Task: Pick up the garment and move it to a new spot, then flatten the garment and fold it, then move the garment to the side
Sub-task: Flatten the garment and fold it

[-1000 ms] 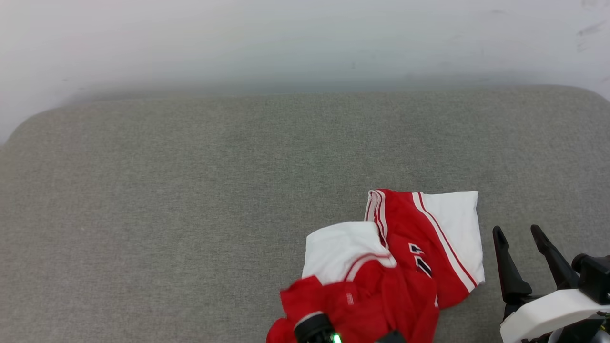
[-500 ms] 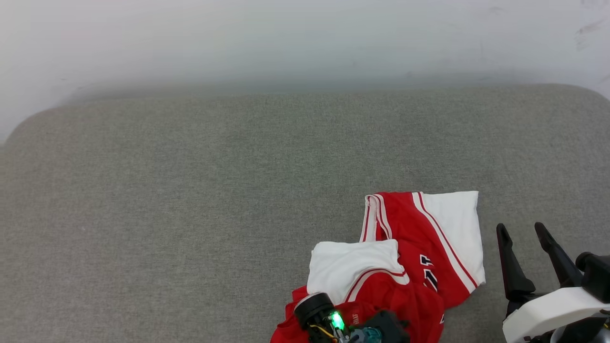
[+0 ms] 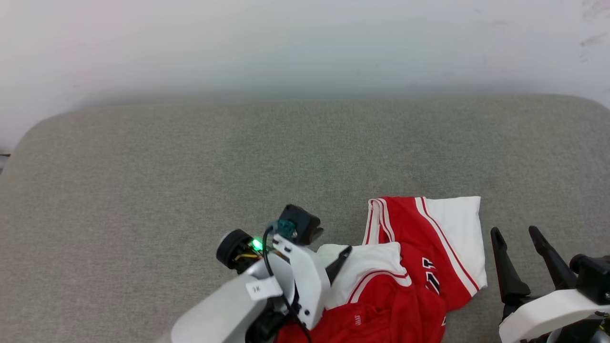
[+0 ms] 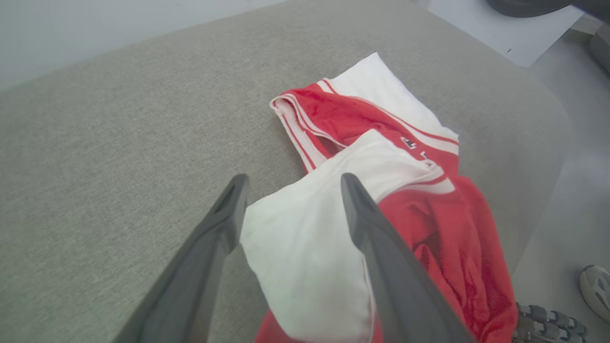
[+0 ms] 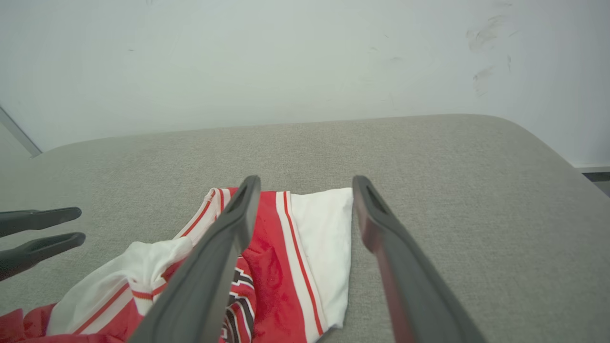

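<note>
Seen from the head, the red and white shirt lies crumpled at the near right of the grey table. The left arm is beside its white sleeve, and the right claw is just right of the shirt, fingers spread wide and empty. Along the left wrist, the left claw stands wide open above that sleeve, gripping nothing. Along the right wrist, the right claw's spread fingers frame the shirt's red body and its other sleeve.

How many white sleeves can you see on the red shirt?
2. One white sleeve lies at the jersey's far right corner; the other lies folded over its middle, beside the left gripper.
</note>
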Controlling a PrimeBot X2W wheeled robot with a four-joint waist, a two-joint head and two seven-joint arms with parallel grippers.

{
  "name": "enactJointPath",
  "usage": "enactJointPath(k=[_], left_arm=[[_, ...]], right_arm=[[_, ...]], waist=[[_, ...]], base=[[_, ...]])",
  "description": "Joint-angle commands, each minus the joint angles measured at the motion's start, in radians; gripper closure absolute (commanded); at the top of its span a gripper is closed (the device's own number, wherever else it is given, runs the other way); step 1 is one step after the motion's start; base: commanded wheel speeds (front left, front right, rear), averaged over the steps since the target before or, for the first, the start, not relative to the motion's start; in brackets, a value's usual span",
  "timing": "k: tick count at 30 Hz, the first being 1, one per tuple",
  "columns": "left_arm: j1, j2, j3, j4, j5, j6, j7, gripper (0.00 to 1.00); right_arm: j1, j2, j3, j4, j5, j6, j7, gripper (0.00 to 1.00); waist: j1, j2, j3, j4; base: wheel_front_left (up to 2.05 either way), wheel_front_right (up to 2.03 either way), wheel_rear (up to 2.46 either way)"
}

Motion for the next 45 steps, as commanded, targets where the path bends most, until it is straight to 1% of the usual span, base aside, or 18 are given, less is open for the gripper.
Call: enactJointPath(k=[1, 7, 12, 16, 18, 19, 20, 21, 22, 24, 27, 30, 32, 35, 37, 41, 45], left_arm=[[-0.037, 0.008, 0.003, 0.033, -0.010, -0.011, 0.038, 0.00], [-0.134, 0.007, -0.040, 0.157, -0.002, -0.069, 0.152, 0.00], [-0.193, 0.003, -0.097, 0.255, 0.032, -0.113, 0.206, 0.00], [-0.221, -0.002, -0.161, 0.331, 0.051, -0.137, 0.253, 0.00], [-0.225, 0.002, -0.214, 0.367, 0.069, -0.147, 0.285, 0.00], [-0.222, 0.002, -0.239, 0.380, 0.070, -0.150, 0.297, 0.27], [-0.220, 0.003, -0.267, 0.393, 0.074, -0.153, 0.309, 0.58], [-0.222, 0.005, -0.291, 0.400, 0.079, -0.156, 0.313, 0.94], [-0.220, 0.005, -0.311, 0.403, 0.076, -0.157, 0.309, 1.00], [-0.219, 0.004, -0.324, 0.401, 0.069, -0.158, 0.302, 1.00], [-0.241, 0.012, -0.329, 0.396, 0.054, -0.154, 0.248, 1.00], [-0.274, 0.016, -0.297, 0.393, 0.045, -0.151, 0.176, 1.00], [-0.290, 0.022, -0.269, 0.387, 0.038, -0.136, 0.127, 1.00], [-0.313, 0.044, -0.224, 0.368, 0.037, -0.095, 0.058, 1.00], [-0.320, 0.075, -0.185, 0.349, 0.027, -0.060, 0.011, 1.00], [-0.327, 0.154, -0.115, 0.298, 0.013, 0.006, -0.052, 1.00], [-0.283, 0.242, -0.053, 0.252, -0.017, 0.061, -0.088, 1.00]], right_arm=[[-0.011, 0.001, 0.000, -0.008, -0.002, 0.000, -0.004, 0.00], [-0.034, 0.001, 0.006, -0.017, -0.009, 0.000, -0.004, 0.00], [-0.050, 0.001, 0.006, -0.014, -0.007, 0.000, -0.009, 0.00], [-0.057, 0.001, 0.009, -0.009, -0.003, 0.000, -0.014, 0.00], [-0.060, 0.001, 0.011, -0.005, -0.001, 0.000, -0.016, 0.00], [-0.063, 0.001, 0.011, -0.004, -0.001, 0.000, -0.015, 0.00], [-0.065, 0.001, 0.012, -0.003, -0.001, 0.000, -0.016, 0.00], [-0.067, 0.001, 0.011, -0.002, -0.002, 0.000, -0.017, 0.00], [-0.067, 0.001, 0.011, -0.001, -0.002, 0.000, -0.018, 0.00], [-0.066, 0.001, 0.010, 0.000, -0.003, 0.000, -0.018, 0.00], [-0.062, 0.001, 0.002, 0.004, -0.003, 0.000, -0.019, 0.00], [-0.053, 0.001, -0.003, 0.011, 0.002, 0.000, -0.016, 0.00], [-0.046, 0.001, -0.007, 0.016, 0.005, 0.000, -0.013, 0.00], [-0.038, 0.001, -0.011, 0.021, 0.008, 0.000, -0.011, 0.00], [-0.031, 0.001, -0.018, 0.023, 0.010, 0.000, -0.009, 0.00], [-0.022, 0.001, -0.024, 0.026, 0.017, 0.000, -0.008, 0.00], [-0.019, 0.001, -0.023, 0.029, 0.027, 0.000, -0.010, 0.00]], waist=[[0.0000, -0.0001, 0.023, -0.011], [0.0000, -0.0001, 0.081, -0.035], [0.0000, -0.0001, 0.118, -0.054], [0.0000, -0.0001, 0.136, -0.064], [0.0000, -0.0001, 0.141, -0.067], [0.0000, -0.0001, 0.143, -0.068], [0.0000, -0.0001, 0.144, -0.069], [0.0000, -0.0001, 0.145, -0.070], [0.0000, -0.0001, 0.144, -0.072], [0.0000, -0.0001, 0.143, -0.073], [0.0000, -0.0001, 0.134, -0.069], [0.0000, -0.0001, 0.118, -0.057], [0.0000, -0.0001, 0.105, -0.048], [0.0000, -0.0001, 0.082, -0.031], [0.0000, -0.0001, 0.070, -0.019], [0.0000, -0.0001, 0.055, 0.002], [0.0000, -0.0001, 0.048, 0.011]], base=[[0.00, 0.00, 0.00], [0.00, 0.00, 0.00], [0.00, 0.00, 0.00], [0.00, 0.00, 0.00], [0.00, 0.00, 0.00], [0.00, 0.00, 0.00], [0.00, 0.00, 0.00], [0.00, 0.00, 0.00], [0.00, 0.00, 0.00], [0.00, 0.00, 0.00], [0.00, 0.00, 0.00], [0.00, 0.00, 0.00], [0.00, 0.00, 0.00], [0.00, 0.00, 0.00], [0.00, 0.00, 0.00], [0.00, 0.00, 0.00], [0.00, 0.00, 0.00]])
